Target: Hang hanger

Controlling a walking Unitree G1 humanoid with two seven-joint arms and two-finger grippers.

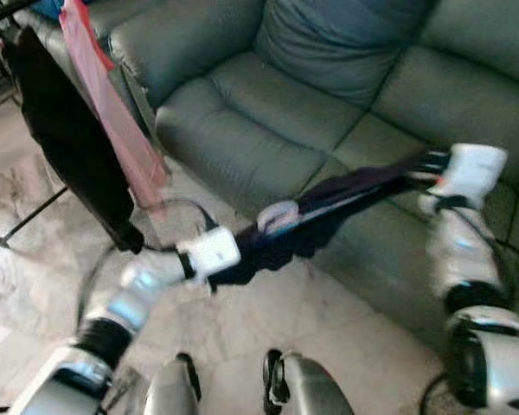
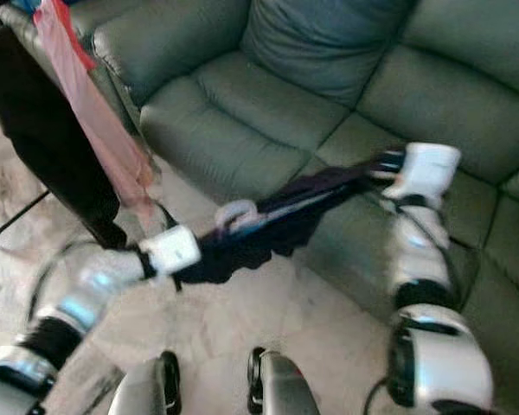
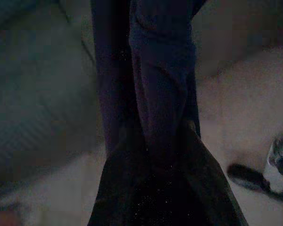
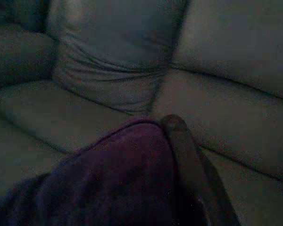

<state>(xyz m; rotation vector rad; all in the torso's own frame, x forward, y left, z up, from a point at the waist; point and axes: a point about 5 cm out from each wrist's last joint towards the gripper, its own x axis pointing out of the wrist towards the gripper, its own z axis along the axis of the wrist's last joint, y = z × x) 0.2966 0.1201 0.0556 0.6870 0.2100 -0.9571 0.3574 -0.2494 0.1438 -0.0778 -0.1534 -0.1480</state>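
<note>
Evidently both hands, left hand [image 1: 229,259] and right hand [image 1: 432,164], seem clamped on the limp garment [image 1: 329,212] slung between them; grip its stiffer hanger instead.

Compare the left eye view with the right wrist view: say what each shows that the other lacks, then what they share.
Left eye view alone: both silver arms, the left gripper and right gripper at either end of the dark garment, a pink garment and a black garment hanging on a rack, and the marble floor.

Right wrist view alone: a close look at one black finger against the garment's purple fold.

Shared: the dark garment and the grey-green sofa.
</note>
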